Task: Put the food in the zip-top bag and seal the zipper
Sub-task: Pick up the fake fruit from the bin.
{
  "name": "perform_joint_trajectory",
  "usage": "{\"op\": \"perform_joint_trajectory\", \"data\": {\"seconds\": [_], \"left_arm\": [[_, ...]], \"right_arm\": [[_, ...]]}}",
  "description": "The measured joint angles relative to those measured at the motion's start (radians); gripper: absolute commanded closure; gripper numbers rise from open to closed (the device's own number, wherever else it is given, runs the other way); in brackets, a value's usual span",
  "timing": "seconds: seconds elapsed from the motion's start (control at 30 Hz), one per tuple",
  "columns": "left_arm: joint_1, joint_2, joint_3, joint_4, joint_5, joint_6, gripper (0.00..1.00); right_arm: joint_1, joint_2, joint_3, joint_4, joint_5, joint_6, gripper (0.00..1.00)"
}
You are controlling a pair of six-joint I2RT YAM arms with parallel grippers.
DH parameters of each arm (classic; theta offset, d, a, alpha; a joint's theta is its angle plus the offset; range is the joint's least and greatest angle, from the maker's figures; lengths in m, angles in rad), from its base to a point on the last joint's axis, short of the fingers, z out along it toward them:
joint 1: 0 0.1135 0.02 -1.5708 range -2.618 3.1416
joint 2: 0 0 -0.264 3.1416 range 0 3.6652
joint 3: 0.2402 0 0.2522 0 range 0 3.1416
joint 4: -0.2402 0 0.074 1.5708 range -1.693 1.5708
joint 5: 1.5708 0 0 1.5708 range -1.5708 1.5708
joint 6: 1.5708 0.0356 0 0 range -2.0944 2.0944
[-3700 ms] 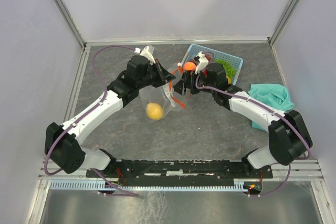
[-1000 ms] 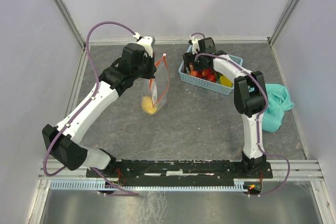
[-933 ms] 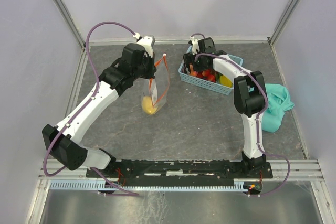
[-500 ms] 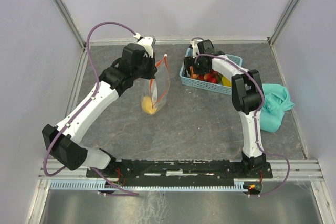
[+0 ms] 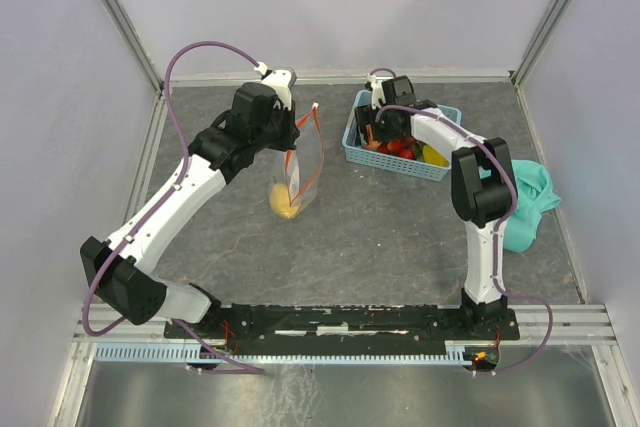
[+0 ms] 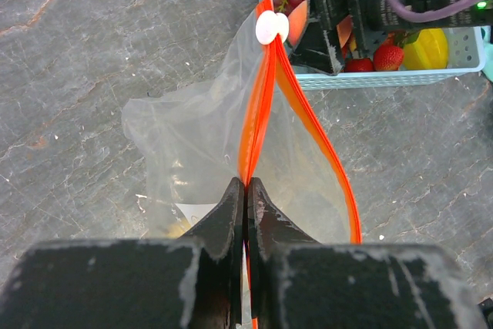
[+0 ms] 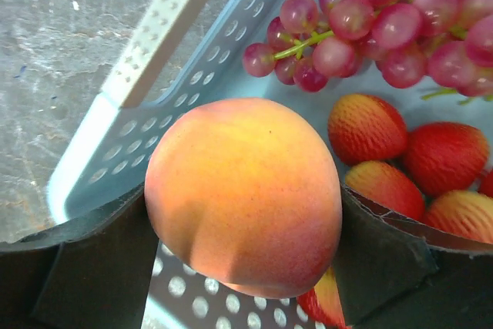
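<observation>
My left gripper [image 6: 246,184] is shut on one side of the zip-top bag's [image 5: 303,159] red-orange zipper [image 6: 312,132] and holds the clear bag up with its mouth open. The white slider [image 6: 270,27] sits at the strip's far end. A yellow fruit [image 5: 285,203] lies at the bottom of the bag. My right gripper [image 7: 243,217] is in the left end of the light-blue basket [image 5: 400,161], its fingers [image 7: 77,267] pressed against both sides of an orange-pink peach [image 7: 243,190]. Purple grapes [image 7: 362,21] and red strawberries [image 7: 439,156] lie just beyond it.
The basket's perforated rim [image 7: 146,59] runs close along the left of the right gripper. A yellow piece [image 6: 425,48] and other red pieces lie further along the basket. A teal cloth [image 5: 527,202] is bunched at the table's right edge. The bag hangs left of the basket.
The right gripper has moved across and down into the basket and closed in on the peach. The left arm and the bag have moved a little to the side.
</observation>
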Motion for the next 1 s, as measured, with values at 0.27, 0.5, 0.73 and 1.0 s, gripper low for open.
{"op": "perform_joint_trajectory", "data": {"seconds": [0.27,0.5,0.73,1.0], "left_arm": [[0.0,0.0,0.0,0.003,0.0,0.0,0.97],[0.0,0.0,0.0,0.003,0.0,0.0,0.97],[0.0,0.0,0.0,0.003,-0.001,0.0,0.97],[0.0,0.0,0.0,0.002,-0.001,0.002,0.97]], "right_arm": [[0.0,-0.167,-0.051,0.015,0.015,-0.004,0.28],[0.002,-0.329,-0.137,0.013,0.023,-0.002,0.29],[0.036,-0.558,-0.182,-0.015,0.0,-0.001,0.29],[0.243,-0.758,-0.209,0.02,-0.07,-0.025,0.3]]}}
